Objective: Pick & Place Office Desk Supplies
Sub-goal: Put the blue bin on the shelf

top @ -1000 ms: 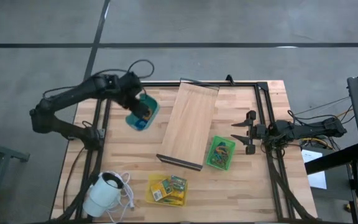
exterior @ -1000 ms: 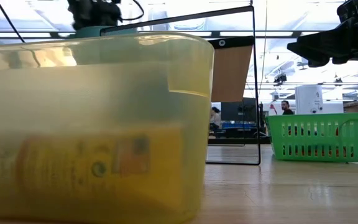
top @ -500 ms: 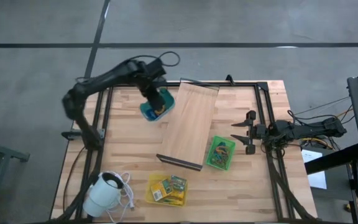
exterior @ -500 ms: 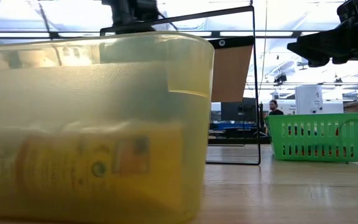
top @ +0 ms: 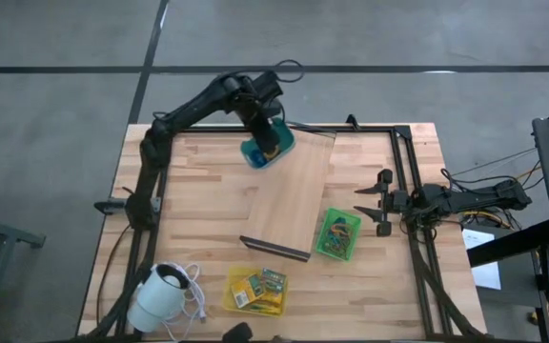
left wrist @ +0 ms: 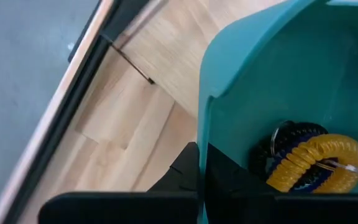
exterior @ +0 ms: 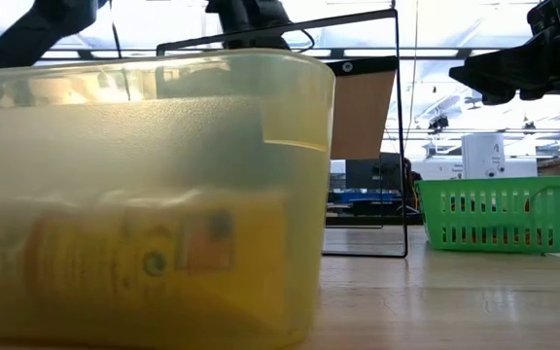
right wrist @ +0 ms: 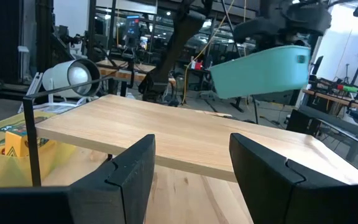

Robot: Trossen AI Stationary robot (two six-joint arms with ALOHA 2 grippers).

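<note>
Office supplies are sitting sorted in bins: nearest the front edge, the yellow bin (top: 257, 291) is holding little yellow-green packets (top: 260, 284), and beyond it the green basket (top: 338, 234) with loose bands is standing just beside the near end of the long wooden board (top: 291, 191). That board is running slantwise from near the front toward the far edge, raised level on wire legs as a shelf. At its far end the teal bin (top: 268, 148) is hanging in the air, tilted, its long side lying roughly across the board. Inside it, a yellow coiled ring (left wrist: 319, 163) and a dark coil are lying against the low wall. The left gripper (top: 264, 126) is clamping the teal bin's rim from above, its arm stretching out along the far edge of the table (top: 198, 219). The right gripper (top: 377, 204) is waiting at the right side near the green basket, fingers (right wrist: 120, 171) half open, pointing at the board.
</note>
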